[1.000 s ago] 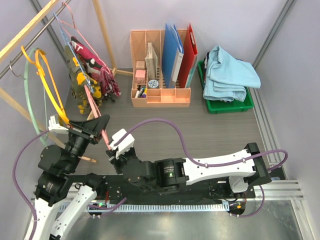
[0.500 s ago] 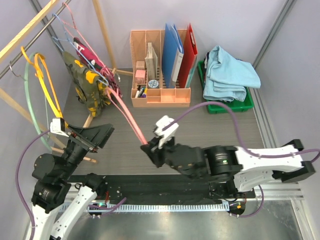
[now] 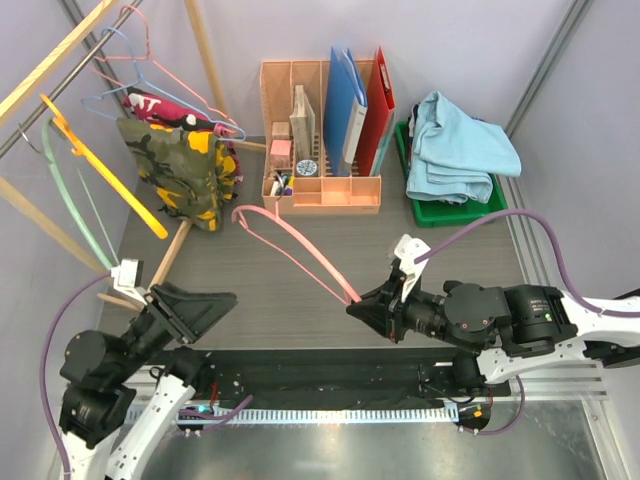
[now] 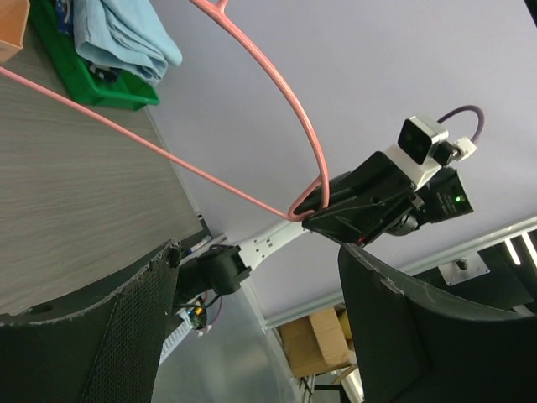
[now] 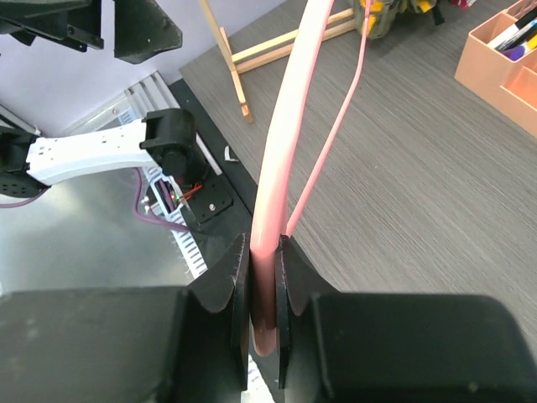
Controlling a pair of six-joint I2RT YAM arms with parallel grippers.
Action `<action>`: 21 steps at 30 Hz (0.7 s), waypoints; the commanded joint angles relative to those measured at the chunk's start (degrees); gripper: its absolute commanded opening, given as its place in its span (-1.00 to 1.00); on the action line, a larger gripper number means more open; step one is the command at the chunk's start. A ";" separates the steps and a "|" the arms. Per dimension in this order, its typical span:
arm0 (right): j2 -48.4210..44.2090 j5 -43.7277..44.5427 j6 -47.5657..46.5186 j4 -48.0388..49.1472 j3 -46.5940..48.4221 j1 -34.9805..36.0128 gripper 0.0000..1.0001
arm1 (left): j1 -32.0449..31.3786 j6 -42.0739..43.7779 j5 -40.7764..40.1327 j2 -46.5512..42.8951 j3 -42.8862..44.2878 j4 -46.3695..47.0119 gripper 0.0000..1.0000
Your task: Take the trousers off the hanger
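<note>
My right gripper [image 3: 358, 303] [image 5: 264, 243] is shut on one end of a bare pink hanger [image 3: 295, 250] [image 5: 289, 126] and holds it high over the table, with no cloth on it. Yellow-olive camouflage trousers [image 3: 182, 170] hang at the rack on the left under a blue wire hanger [image 3: 150, 88]. Pink-patterned trousers [image 3: 228, 160] show just behind them. Light blue trousers [image 3: 460, 140] [image 4: 126, 34] lie heaped in the green bin [image 3: 440, 212]. At the near left my left gripper [image 3: 190, 305] [image 4: 258, 250] stands open and empty, apart from the hanger [image 4: 277, 80].
A wooden rack [image 3: 205, 60] stands at the far left with a yellow hanger [image 3: 100, 165] and a pale green hanger [image 3: 65, 200] on it. A peach desk organiser [image 3: 320, 190] with a blue folder and a red folder stands at the back centre.
My right gripper has drawn the pink hanger off the rack, rightward. My left gripper opened and pulled back to the near left. The camouflage trousers now hang spread out.
</note>
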 commanded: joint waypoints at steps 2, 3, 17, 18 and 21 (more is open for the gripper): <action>2.27 -2.58 -5.07 4.30 2.36 -0.21 -0.99 | -0.15 4.46 -1.29 -4.84 2.28 -10.85 0.54; 3.06 -3.37 -5.87 5.10 3.41 -0.56 -0.99 | -0.23 5.59 -2.35 -5.46 3.85 -12.35 0.54; 19.12 -31.23 -12.82 14.68 14.75 -25.07 -0.99 | -0.23 9.82 -9.83 -9.51 12.83 -28.27 0.56; 20.45 -33.59 -12.90 14.86 17.37 -26.22 -0.99 | -0.23 9.91 -9.65 -9.51 12.92 -28.19 0.56; 25.12 -39.14 -12.03 15.13 23.17 -29.13 -0.99 | -0.15 10.09 -9.04 -9.42 12.74 -28.01 0.56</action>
